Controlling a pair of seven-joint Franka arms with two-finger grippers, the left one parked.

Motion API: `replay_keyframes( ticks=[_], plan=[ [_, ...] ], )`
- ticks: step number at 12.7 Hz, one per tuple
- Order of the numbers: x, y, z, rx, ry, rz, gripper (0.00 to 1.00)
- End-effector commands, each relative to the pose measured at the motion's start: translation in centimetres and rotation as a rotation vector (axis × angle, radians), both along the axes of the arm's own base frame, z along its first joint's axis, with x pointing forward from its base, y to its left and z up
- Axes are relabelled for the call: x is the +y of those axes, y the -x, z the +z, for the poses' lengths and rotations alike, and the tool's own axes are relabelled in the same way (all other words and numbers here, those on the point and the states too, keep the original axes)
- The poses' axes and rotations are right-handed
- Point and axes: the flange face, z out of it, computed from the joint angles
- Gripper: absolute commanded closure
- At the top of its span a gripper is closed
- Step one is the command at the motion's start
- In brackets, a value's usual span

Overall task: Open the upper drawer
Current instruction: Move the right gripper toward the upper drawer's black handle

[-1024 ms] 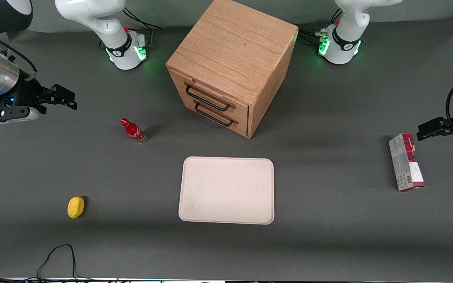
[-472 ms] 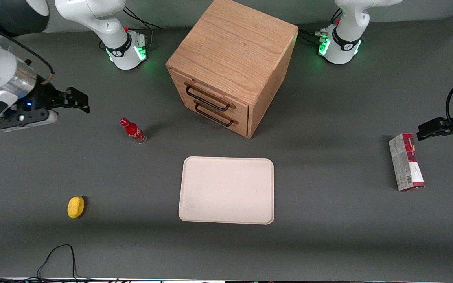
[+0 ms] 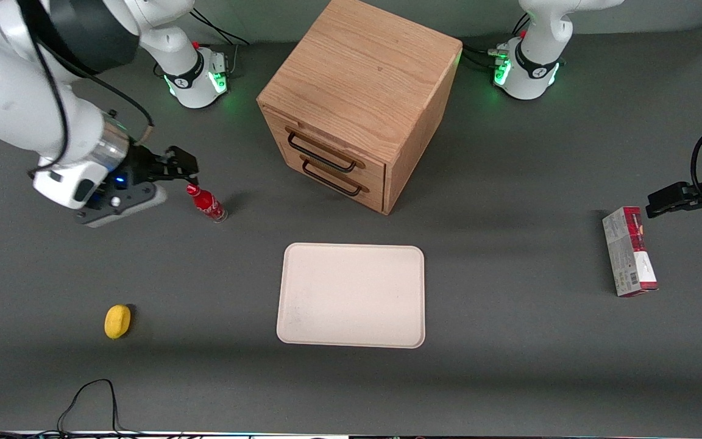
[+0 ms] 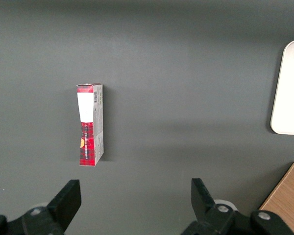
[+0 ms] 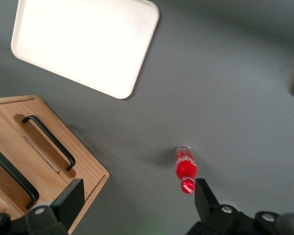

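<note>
Front view: your gripper (image 3: 185,166) hangs above the table just over the cap of the red bottle (image 3: 206,203), toward the working arm's end. Its fingers look spread, with nothing between them. The upper drawer (image 3: 326,151) sits closed in the wooden cabinet (image 3: 360,100), well apart from the gripper and toward the table's middle, with its black handle (image 3: 320,153) untouched. The cream tray (image 3: 351,295) lies nearer the camera than the cabinet.

Right wrist view: the two fingers (image 5: 71,201) stand wide apart, gripping nothing. The bottle (image 5: 185,169) stands between them, lower down. The upper drawer's handle (image 5: 12,170) shows only partly on the cabinet front (image 5: 36,152).

Left wrist view: you see only a red carton (image 4: 90,124), the tray's edge (image 4: 288,88) and a corner of the cabinet.
</note>
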Motion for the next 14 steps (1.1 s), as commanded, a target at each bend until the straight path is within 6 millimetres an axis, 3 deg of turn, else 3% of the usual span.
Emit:
replay_keyframes(
  ticks=[1,4,9,14],
  plan=[
    [5.0,0.1,-1.7,0.022,-0.002,0.105,0.00],
    [7.3,0.3,-3.8,0.049,-0.044,0.301,0.00],
    [14.6,3.7,-6.6,0.088,-0.064,0.568,0.00],
    [18.4,5.1,-9.4,0.109,-0.087,0.616,0.00]
  ],
)
